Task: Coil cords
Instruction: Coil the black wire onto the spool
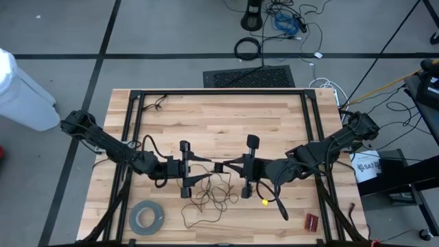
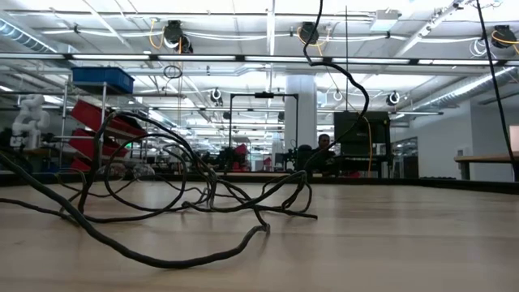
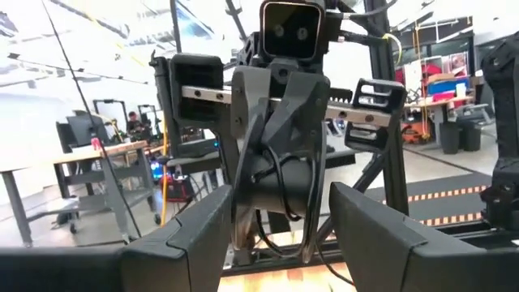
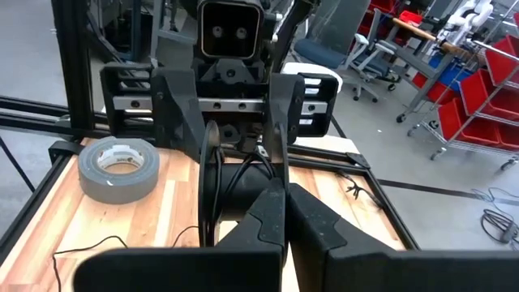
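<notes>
My left gripper [image 1: 208, 169] just left of the small black disc [image 1: 218, 167], fingers spread round it, my right gripper [image 1: 228, 165] just right of that disc, fingers pressed together, thin wire [image 1: 209, 195] tangled on the table [image 1: 226, 120] below the disc

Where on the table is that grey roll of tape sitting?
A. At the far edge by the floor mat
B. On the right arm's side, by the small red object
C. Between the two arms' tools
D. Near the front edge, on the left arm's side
D: in the high view the tape roll lies flat near the table's front edge, below the left arm.
</notes>
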Robot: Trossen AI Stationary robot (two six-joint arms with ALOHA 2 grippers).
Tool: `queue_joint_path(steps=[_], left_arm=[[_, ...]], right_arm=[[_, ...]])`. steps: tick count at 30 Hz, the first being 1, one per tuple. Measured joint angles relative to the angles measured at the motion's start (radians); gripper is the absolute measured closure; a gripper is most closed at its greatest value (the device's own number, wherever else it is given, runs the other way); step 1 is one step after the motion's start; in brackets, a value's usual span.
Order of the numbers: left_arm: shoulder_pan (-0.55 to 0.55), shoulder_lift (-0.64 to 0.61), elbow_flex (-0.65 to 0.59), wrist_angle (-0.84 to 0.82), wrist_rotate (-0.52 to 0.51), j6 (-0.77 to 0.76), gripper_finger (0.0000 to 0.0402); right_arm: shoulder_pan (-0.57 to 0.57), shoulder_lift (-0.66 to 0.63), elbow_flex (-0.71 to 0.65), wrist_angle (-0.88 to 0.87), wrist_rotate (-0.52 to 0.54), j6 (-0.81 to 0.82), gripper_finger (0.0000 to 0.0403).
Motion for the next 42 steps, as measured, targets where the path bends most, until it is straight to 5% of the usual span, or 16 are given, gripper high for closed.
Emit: queue_joint_path(steps=[11, 21, 42], left_arm=[[-0.028, -0.093, 0.0, -0.146, -0.007, -0.007, 0.0189], [-0.045, -0.068, 0.0, -0.133, 0.081, -0.014, 0.0189], [-0.032, -0.014, 0.0, -0.047, 0.012, -0.081, 0.0189]], right_arm=[[0.009, -0.009, -0.002, -0.002, 0.0, 0.011, 0.0403], [0.013, -0.015, -0.002, 0.004, -0.001, 0.011, 0.0403], [0.012, -0.014, -0.002, 0.012, -0.008, 0.044, 0.0403]])
